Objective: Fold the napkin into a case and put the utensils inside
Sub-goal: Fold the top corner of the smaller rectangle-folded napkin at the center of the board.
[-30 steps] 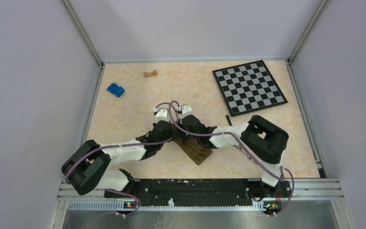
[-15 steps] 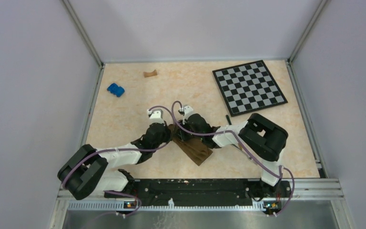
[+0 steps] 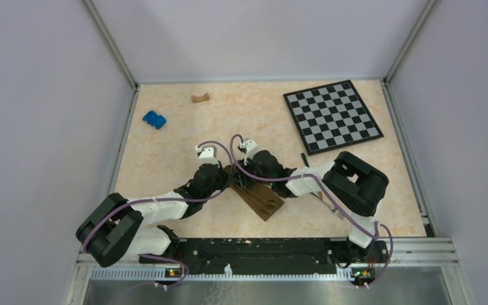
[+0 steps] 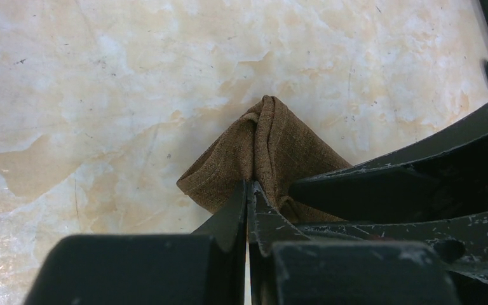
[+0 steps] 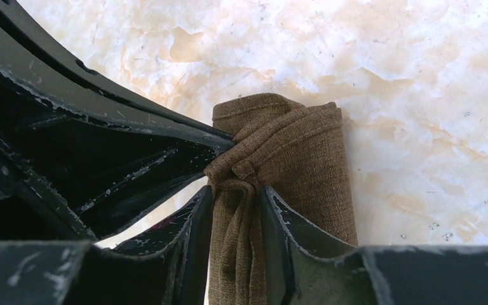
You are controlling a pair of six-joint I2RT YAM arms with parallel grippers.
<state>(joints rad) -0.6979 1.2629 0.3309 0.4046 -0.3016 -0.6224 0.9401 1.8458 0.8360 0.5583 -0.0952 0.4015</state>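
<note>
So the napkin [image 3: 264, 200] is a folded strip near the checkerboard [image 3: 332, 115] — left gripper [image 4: 248, 185] pinches it, right gripper [image 5: 236, 192] sits parted around it; knife [image 3: 304, 158] not inside yet.

Two black-and-white arms, lilac cables looped over each.
The left arm [image 3: 165, 206] and right arm [image 3: 305, 182] share white link shells, bulky black joint housings and a pale purple cable [image 3: 234, 138] arching over each wrist; both stand on a black base rail [image 3: 254, 248]; the jaws are matte black plastic, ribbed, with whitish scuffs along their edges.
</note>
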